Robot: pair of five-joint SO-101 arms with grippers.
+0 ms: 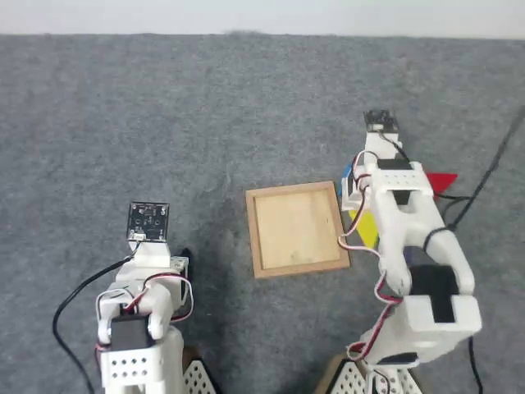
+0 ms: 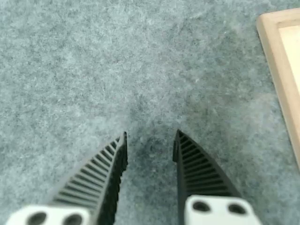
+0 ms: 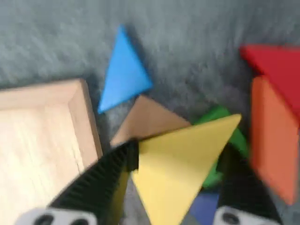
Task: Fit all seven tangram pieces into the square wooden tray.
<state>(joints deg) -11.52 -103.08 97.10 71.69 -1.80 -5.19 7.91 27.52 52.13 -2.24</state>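
Right claw [image 3: 181,157] gripping yellow triangle [image 3: 171,180], tray [image 3: 86,117] alongside

Looks like a robotics lab bench: grey felt mat [image 1: 164,115] spread wide, one small white arm [image 1: 141,332] beside a twin arm [image 1: 414,234], loose wiring [image 1: 89,281] exposed, pale wall [image 1: 246,15] behind.

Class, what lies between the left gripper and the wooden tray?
Only bare grey carpet lies between the left gripper and the tray; the left wrist view shows it.
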